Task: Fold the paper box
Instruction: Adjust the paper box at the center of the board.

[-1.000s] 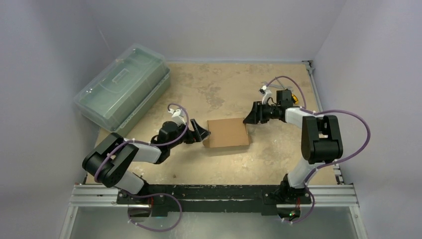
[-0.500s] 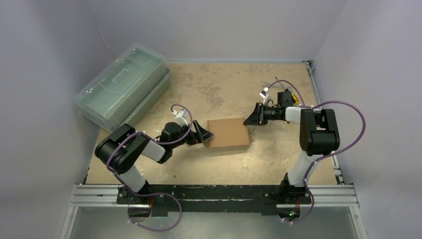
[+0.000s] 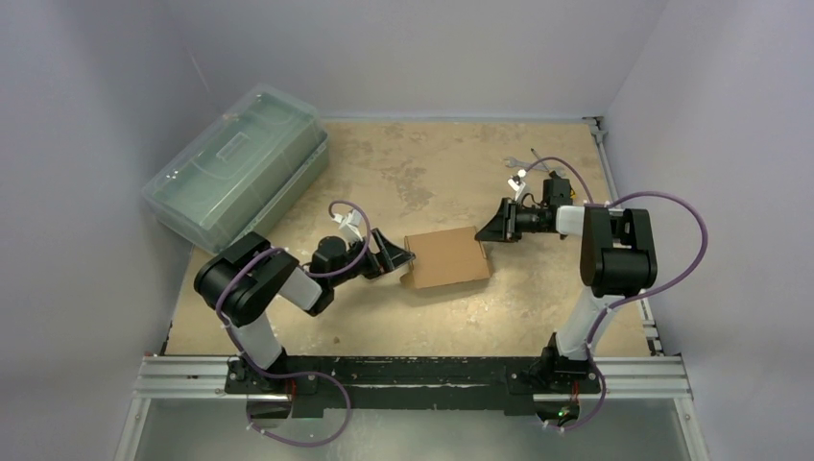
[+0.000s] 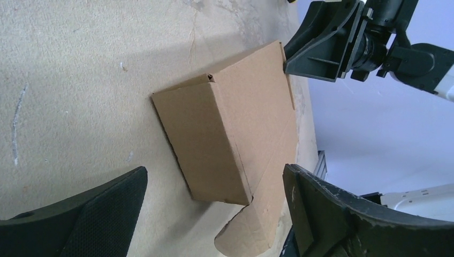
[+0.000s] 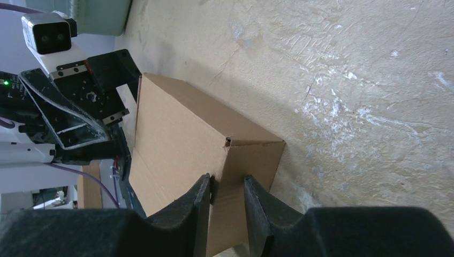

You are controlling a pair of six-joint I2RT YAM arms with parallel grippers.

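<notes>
Box point(image 3: 444, 258) mid-counter point(image 3: 422, 163), between arms. Left end effector point(image 3: 401, 259) wide apart beside loose left flap point(image 4: 243, 238). Right end effector point(image 3: 488, 230) nearly together around right edge, clamp unclear. Brace right, push flap in squarely.

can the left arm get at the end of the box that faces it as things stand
Probably yes: the left gripper is wide open with the paper box end-on between its fingers, and nothing lies between them.
</notes>
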